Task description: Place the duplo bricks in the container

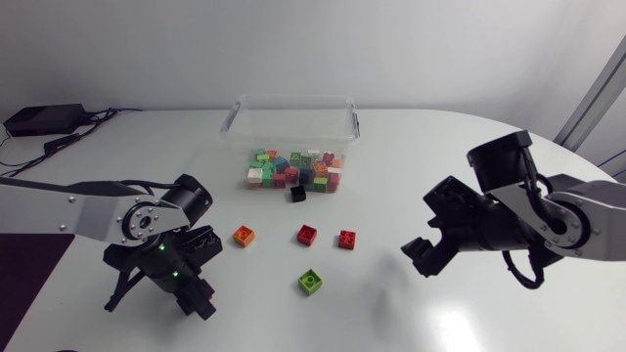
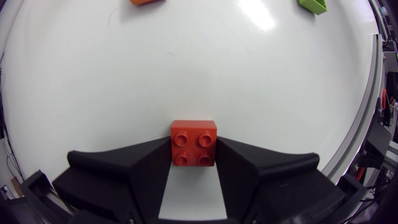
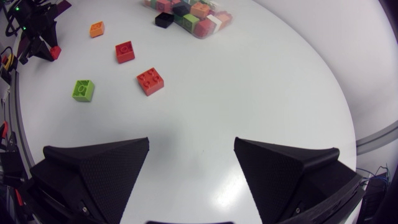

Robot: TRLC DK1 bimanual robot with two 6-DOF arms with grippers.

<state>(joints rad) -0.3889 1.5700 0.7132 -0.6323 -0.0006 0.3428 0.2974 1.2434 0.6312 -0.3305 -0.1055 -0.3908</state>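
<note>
My left gripper (image 2: 193,154) is shut on a red duplo brick (image 2: 193,143), studs up, low over the table at the front left (image 1: 201,293). On the table lie an orange brick (image 1: 244,235), two red bricks (image 1: 307,234) (image 1: 347,240) and a green brick (image 1: 311,281). A black brick (image 1: 297,195) sits just in front of the clear container (image 1: 238,115), which holds several coloured bricks (image 1: 293,168). My right gripper (image 1: 421,256) hangs open and empty at the right (image 3: 191,155), with the nearer red brick (image 3: 150,81) and the green brick (image 3: 83,89) ahead of it.
A black power adapter (image 1: 44,119) with cables lies at the back left. The table's curved edge runs along the back and round behind my right arm.
</note>
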